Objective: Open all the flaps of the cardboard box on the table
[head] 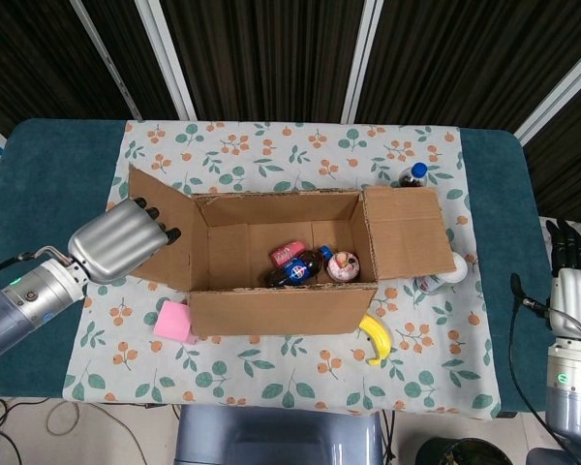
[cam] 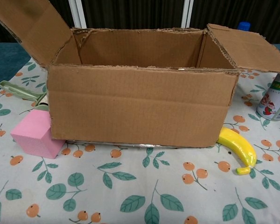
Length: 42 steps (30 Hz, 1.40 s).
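Note:
The cardboard box (head: 271, 308) stands mid-table with its top open. Its left flap (head: 163, 231) leans outward to the left, and in the chest view this left flap (cam: 32, 25) rises slanting above the box (cam: 140, 107). The right flap (head: 407, 232) lies folded out nearly flat, also visible as the right flap (cam: 245, 46) in the chest view. My left hand (head: 116, 242) is left of the box, its fingertips (head: 160, 225) at the left flap's inner face. My right hand (head: 566, 276) hangs off the table's right side, fingers straight, holding nothing.
Inside the box lie a red packet (head: 288, 253), a dark bottle (head: 298, 270) and a small jar (head: 343, 263). Around it: pink cube (cam: 35, 133), banana (cam: 238, 149), white bottle (cam: 275, 100), blue-capped bottle (head: 412, 174), green tool (cam: 18, 91).

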Each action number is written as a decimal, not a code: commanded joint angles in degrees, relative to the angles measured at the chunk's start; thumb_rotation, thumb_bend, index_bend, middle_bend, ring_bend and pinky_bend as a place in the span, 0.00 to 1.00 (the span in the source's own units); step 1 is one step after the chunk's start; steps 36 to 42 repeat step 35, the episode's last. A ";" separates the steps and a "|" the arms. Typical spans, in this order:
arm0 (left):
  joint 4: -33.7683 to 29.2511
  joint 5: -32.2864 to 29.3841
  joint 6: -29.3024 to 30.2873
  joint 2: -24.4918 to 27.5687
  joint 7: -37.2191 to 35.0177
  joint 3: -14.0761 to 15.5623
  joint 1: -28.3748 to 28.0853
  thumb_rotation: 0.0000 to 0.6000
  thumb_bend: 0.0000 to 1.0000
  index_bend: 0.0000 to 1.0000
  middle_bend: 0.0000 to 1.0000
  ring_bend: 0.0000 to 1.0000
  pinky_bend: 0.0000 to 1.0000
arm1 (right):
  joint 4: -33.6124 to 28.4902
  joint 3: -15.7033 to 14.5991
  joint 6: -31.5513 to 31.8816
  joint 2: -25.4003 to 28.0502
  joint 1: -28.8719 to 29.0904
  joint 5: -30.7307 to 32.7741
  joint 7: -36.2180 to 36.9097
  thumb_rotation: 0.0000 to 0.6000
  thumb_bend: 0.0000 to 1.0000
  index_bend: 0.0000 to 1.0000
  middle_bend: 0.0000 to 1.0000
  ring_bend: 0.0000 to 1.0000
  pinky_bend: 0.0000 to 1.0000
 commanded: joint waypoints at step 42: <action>21.59 -2.44 53.45 -35.97 5.53 8.97 42.10 1.00 0.17 0.00 0.00 0.00 0.00 | -3.01 -6.39 -3.02 6.83 -1.22 -5.73 -8.90 0.86 0.18 0.00 0.00 0.00 0.24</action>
